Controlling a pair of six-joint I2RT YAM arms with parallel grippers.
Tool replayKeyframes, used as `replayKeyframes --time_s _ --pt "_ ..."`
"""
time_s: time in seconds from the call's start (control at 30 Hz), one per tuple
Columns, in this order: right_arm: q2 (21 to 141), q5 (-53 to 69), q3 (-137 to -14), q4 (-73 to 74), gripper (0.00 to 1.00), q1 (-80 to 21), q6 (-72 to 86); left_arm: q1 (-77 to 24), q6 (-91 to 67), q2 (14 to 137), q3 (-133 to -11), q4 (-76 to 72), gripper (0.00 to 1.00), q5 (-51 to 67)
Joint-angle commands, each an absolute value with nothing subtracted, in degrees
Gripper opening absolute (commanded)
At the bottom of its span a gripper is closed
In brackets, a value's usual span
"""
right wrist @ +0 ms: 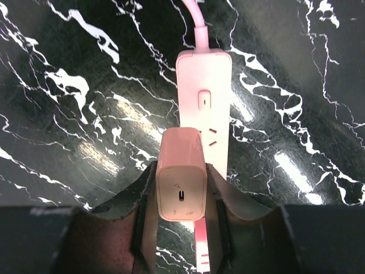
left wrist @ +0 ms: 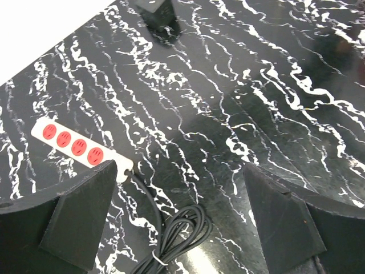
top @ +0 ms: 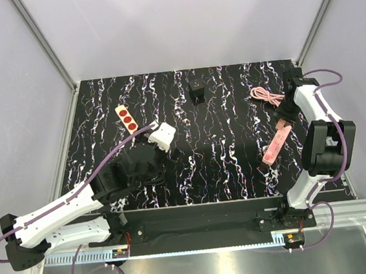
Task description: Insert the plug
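1. The right claw (right wrist: 181,200) clenches a pink plug (right wrist: 181,185) by its two flat sides, poised directly over a pink power strip (right wrist: 203,85) that lies on the marbled black table (right wrist: 68,114). The plug's charging port faces the wrist camera.
2. The plug looks like a small, hard-shelled plastic block, likely light and rigid. Its glossy faces could slip or twist between the pads if pushed off-axis (the present hold, square across the side faces, seems the sensible one).
3. The strip appears light too and lies loose, so it may skate or tip under a downward press. Its pink cable (top: 264,95) leaves the far end and gathers in a coil toward the back of the table.
4. The left claw (left wrist: 179,171) hangs released, jaws wide and holding nothing. It is over a bundled black cord (left wrist: 177,234) and near a white strip (left wrist: 71,142) with four red sockets.
5. The plug's prongs, on its far face, cannot be seen. Nor can it be told whether they line up with, or already touch, the socket slots showing just beyond the plug body.
6. Part of the pink strip is covered by the plug and fingers. A small black block (top: 197,93) at the back of the table is too small to identify.
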State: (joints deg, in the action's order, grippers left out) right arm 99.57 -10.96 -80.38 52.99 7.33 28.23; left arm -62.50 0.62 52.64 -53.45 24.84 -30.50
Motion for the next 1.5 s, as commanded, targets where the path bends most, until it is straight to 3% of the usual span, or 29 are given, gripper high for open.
replayKeyframes --time_s 0.0,0.7,1.47 --pt "99.58 -12.13 -81.04 50.54 0.00 7.73 28.56 -62.58 1.58 51.41 -52.91 23.64 0.99 -34.54" --pt "97.03 -10.99 -72.34 48.78 0.00 8.00 28.48 -62.67 2.20 52.82 -52.74 23.20 0.99 -36.91" --pt "98.35 -11.69 -75.41 47.72 0.00 8.79 26.54 -62.67 2.11 53.35 -52.56 23.38 0.99 -36.65"
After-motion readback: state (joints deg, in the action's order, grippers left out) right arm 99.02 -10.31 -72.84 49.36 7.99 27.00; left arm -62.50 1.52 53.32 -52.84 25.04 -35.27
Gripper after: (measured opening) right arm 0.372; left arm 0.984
